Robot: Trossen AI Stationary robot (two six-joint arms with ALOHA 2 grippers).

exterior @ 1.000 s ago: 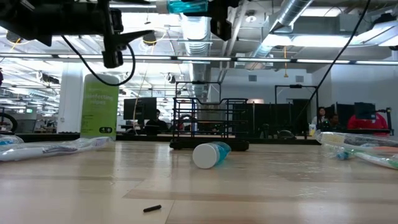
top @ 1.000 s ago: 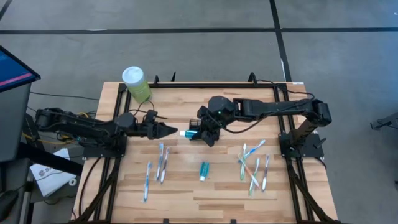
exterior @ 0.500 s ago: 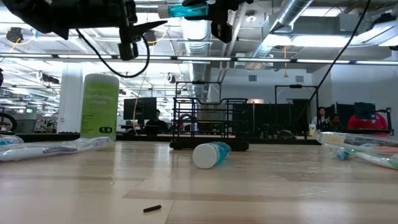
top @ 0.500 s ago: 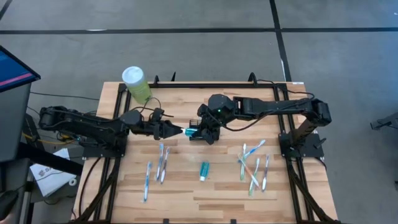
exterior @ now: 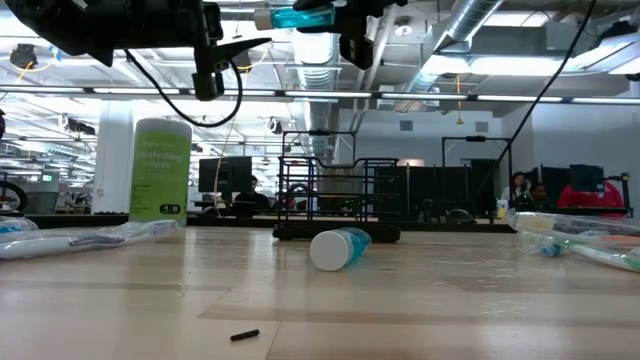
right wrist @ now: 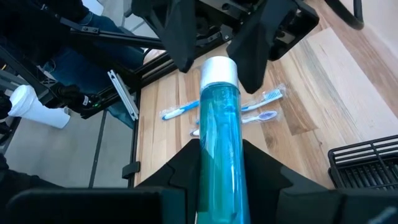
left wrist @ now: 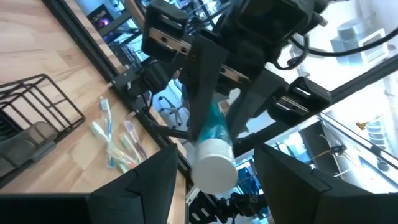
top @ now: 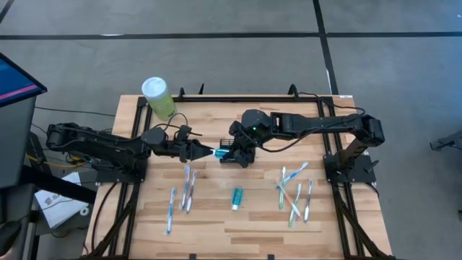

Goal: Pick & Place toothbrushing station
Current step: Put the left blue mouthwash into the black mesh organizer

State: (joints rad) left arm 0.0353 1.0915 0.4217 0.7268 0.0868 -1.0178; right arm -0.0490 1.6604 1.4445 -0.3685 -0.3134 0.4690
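Overhead, tabletop-level and two close, facing wrist cameras, all sharing the teal tube [right wrist: 219, 143] mid-table.

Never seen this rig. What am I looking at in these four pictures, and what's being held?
Two dark robot arms work at a wooden table. One picture looks straight down, one looks level across the table top, and two come from cameras on the arms' wrists.

The right gripper is shut on a blue tube with a white cap, held up in the air above the table. The left gripper is open, its fingers on either side of the cap end, as in a handover.

On the table: the black wire caddy the task is about, a second blue tube, packaged toothbrushes in two groups, and a green canister with a white lid at a far corner.
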